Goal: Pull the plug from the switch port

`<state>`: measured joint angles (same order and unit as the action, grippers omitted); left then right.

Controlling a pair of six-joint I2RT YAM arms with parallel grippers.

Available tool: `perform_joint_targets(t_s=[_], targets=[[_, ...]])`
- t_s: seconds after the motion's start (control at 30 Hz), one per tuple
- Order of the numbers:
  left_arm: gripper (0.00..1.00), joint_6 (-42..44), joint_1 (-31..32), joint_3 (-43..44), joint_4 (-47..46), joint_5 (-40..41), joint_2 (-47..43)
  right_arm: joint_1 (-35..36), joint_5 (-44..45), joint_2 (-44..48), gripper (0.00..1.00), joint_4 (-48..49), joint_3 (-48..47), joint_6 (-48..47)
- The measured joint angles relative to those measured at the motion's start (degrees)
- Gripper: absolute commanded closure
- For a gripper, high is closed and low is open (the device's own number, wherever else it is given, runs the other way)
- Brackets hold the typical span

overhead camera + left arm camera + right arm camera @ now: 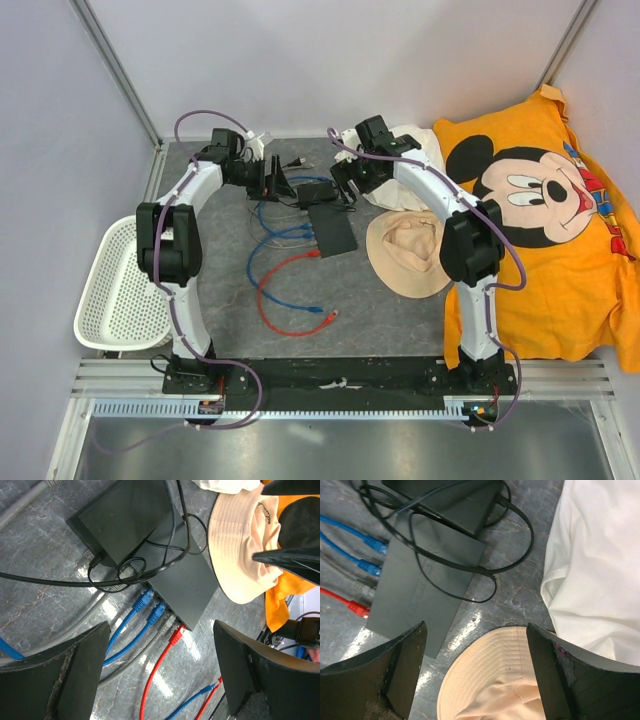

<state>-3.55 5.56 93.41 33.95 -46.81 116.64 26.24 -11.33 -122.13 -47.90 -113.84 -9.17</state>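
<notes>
Five plugs (156, 612), two blue, two grey, one red, sit in the switch (185, 582) edge, middle of the surface (390, 330). My left claw (160, 680) gapes above them; right claw (475, 680) gapes too. Plugs look light, stiff, probably latched: I'd pinch a body.

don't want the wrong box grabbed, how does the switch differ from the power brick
The switch is larger and flatter; the power brick is smaller. The switch has blue, grey and red plugs along one narrow edge; the power brick trails only a thin black cord. Both are black rectangular boxes.
</notes>
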Motion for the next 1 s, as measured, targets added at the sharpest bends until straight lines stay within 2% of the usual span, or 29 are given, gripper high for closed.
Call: perform_joint_targets(t_s=[0.13, 0.17, 0.23, 0.27, 0.33, 0.47, 0.57, 0.9, 1.0], targets=[[0.12, -0.02, 0.70, -0.11, 0.39, -0.33, 0.00, -0.13, 2.16, -1.40, 0.15, 0.61, 0.00, 1.38], [0.15, 0.00, 1.03, -0.59, 0.09, -0.83, -0.13, 0.00, 2.54, -1.49, 0.22, 0.81, 0.00, 1.57], [0.16, 0.15, 2.12, -2.40, 0.13, -2.05, -0.68, 0.15, 2.86, -1.60, 0.30, 1.05, 0.00, 1.81], [0.17, 0.55, 2.91, -4.13, 0.22, -2.80, -1.11, 0.17, 2.69, -1.60, 0.40, 1.09, 0.00, 1.90], [0.17, 1.29, 4.94, -5.64, 0.39, -3.04, -1.42, 0.22, 1.84, -1.68, 0.45, 0.87, 0.00, 1.70], [0.17, 2.16, 8.39, -7.15, 0.76, -3.21, -1.55, 0.13, -3.56, -3.28, 0.40, -1.38, 0.00, 0.15], [0.16, 2.38, 8.61, -7.15, 0.76, -2.69, -2.54, 0.17, -7.04, -5.90, 0.36, -2.97, 0.02, -0.13], [0.16, -4.00, 1.11, -5.57, -0.92, -2.32, -8.09, 2.91, -10.71, -14.58, 0.37, -9.57, -6.34, -2.10], [0.16, -4.09, -0.39, -4.92, -1.38, -2.27, -9.03, 4.13, -12.83, -15.96, 0.32, -11.93, -8.70, -3.87]])
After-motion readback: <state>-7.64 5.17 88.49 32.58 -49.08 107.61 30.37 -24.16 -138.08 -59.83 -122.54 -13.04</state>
